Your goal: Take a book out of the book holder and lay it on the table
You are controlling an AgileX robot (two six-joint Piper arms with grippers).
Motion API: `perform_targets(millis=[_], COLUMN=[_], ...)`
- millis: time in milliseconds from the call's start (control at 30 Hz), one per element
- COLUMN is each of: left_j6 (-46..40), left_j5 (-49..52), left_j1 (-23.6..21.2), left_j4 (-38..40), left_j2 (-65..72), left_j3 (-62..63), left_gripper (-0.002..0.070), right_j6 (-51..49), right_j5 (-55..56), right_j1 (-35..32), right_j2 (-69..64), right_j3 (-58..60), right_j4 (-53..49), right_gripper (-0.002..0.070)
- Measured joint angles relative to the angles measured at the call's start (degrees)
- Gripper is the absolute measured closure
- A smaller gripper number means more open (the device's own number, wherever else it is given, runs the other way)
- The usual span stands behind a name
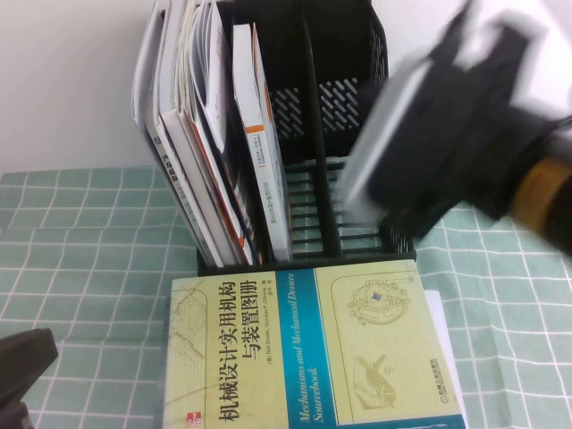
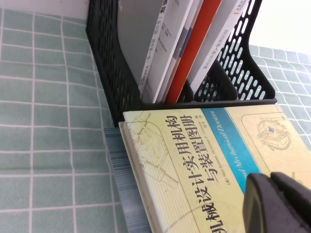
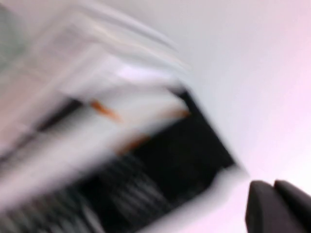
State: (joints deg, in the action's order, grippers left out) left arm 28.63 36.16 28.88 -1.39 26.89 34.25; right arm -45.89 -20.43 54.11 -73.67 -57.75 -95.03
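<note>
My right tool [image 3: 274, 206] pressed together, empty, raised beside the book holder [image 1: 353, 116], the book [image 1: 313, 353] flat on the worktop [image 1: 80, 259] below it, touching holder's front, my left tool [image 2: 279, 201] raised to the left of the book, fingers cannot tell.

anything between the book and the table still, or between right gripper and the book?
Something flat sticks out from under the book. The book already lies flat on the table in front of the book holder. Right gripper, shut and empty, is above the holder; left gripper hovers to the left of the book.
</note>
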Motion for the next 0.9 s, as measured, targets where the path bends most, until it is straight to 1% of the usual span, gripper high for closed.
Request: perform_targets(millis=[67, 133, 167, 233, 333, 433, 567, 667, 767, 900], left_j6=[0.0, -0.1, -0.1, -0.2, -0.3, -0.3, -0.8, -0.9, -1.0, -1.0], left_j5=[-0.1, -0.2, -0.3, -1.1, -2.7, -6.4, -19.1, -28.5, -35.4, -38.7], left_j1=[0.0, 0.0, 0.0, 0.0, 0.0, 0.0, 0.0, 0.0, 0.0, 0.0], left_j4=[-0.1, -0.8, -1.5, -3.1, -6.3, -9.6, -13.3, -15.5, -16.3, -16.7], left_j2=[0.0, 0.0, 0.0, 0.0, 0.0, 0.0, -0.1, -0.1, -0.1, -0.1], left_j3=[0.0, 0.0, 0.0, 0.0, 0.0, -0.1, -2.0, -4.8, -8.2, -11.7], left_gripper=[0.0678, 0.0678, 0.0678, 0.0678, 0.0678, 0.0678, 0.0678, 0.0678, 0.0678, 0.0678], right_j6=[10.5, 23.2, 27.2, 32.8, 35.8, 37.6, 38.7, 39.4, 39.9, 40.1], right_j5=[-11.6, -24.6, -29.7, -41.2, -47.9, -49.3, -46.6, -39.8, -31.3, -22.8], right_j1=[0.0, -0.1, -0.1, -0.1, -0.1, -0.1, -0.1, -0.1, -0.1, -0.1], right_j2=[2.7, 5.1, 6.0, 8.3, 12.9, 20.9, 33.5, 44.6, 55.5, 65.9], right_j3=[-1.8, -4.3, -5.3, -6.9, -6.5, -3.4, 5.3, 13.5, 22.4, 33.6], right_j4=[8.4, 19.9, 24.4, 33.7, 45.0, 54.7, 64.4, 70.7, 75.9, 76.9], right_gripper=[0.0666, 0.0673, 0.0673, 0.0675, 0.0676, 0.0677, 0.0677, 0.0678, 0.0678, 0.0678])
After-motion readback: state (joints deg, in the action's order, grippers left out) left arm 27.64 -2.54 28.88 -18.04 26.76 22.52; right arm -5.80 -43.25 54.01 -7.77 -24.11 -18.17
